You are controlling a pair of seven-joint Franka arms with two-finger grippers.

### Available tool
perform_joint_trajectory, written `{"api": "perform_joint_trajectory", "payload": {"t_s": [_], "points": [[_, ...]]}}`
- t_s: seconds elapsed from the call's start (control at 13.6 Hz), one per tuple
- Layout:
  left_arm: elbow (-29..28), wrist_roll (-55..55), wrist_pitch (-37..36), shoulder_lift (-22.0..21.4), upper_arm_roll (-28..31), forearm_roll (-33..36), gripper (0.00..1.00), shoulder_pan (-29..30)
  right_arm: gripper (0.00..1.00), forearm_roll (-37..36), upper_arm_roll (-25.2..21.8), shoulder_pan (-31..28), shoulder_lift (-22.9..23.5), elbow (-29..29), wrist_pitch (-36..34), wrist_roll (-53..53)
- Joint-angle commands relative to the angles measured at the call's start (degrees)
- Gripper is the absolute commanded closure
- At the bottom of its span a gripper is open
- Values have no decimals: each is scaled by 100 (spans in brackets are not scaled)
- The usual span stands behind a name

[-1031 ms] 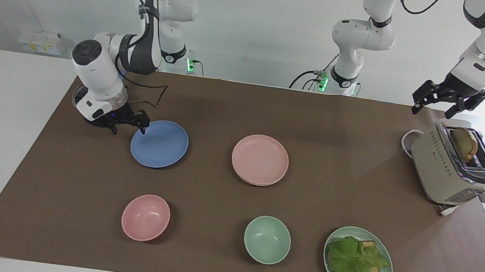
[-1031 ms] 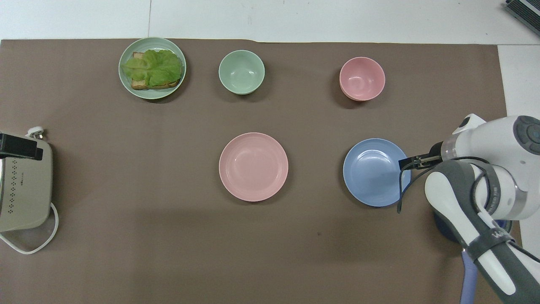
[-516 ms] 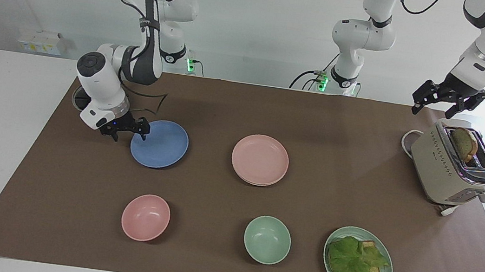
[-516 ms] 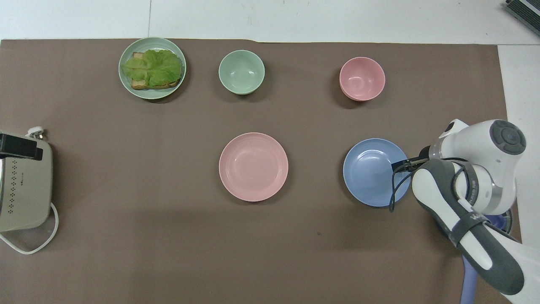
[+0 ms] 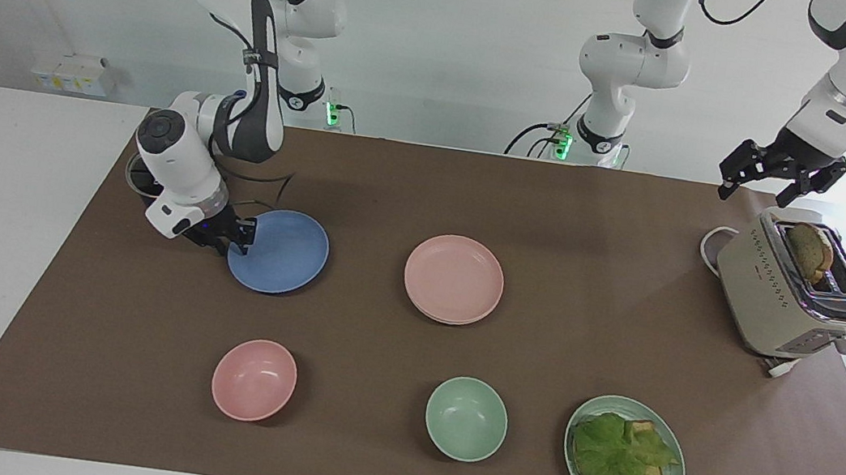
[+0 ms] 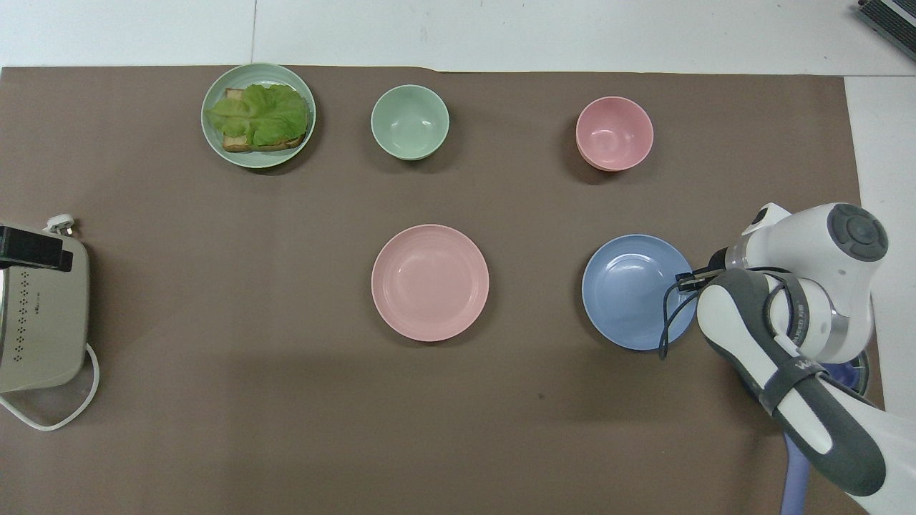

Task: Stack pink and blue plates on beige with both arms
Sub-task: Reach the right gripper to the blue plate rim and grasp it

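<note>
Now right tool (image 5: 242, 236) pinches blue plate (image 5: 282, 252) rim, right arm's end.

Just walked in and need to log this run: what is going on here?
The right gripper is closing on the rim of the blue plate, which lies flat on the table. The pink plate already sits on a beige plate beside it. The left gripper waits, open, over the toaster.

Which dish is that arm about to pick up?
On the brown mat, find the row of two flat plates nearer the robots. It is the blue plate toward the right arm's end, with the right gripper at its rim; its neighbour is pink.
</note>
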Motion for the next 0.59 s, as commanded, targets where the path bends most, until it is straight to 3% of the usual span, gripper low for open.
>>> {"api": "perform_joint_trajectory", "payload": {"t_s": [0.0,0.52], "points": [[-129,43,53,-136,-32,108,0,46,100,206,29,-42,-55,158,-257,-134],[-129,44,53,-136,-32,108,0,46,100,206,100,185,-687,1274,-1944,472]]}}
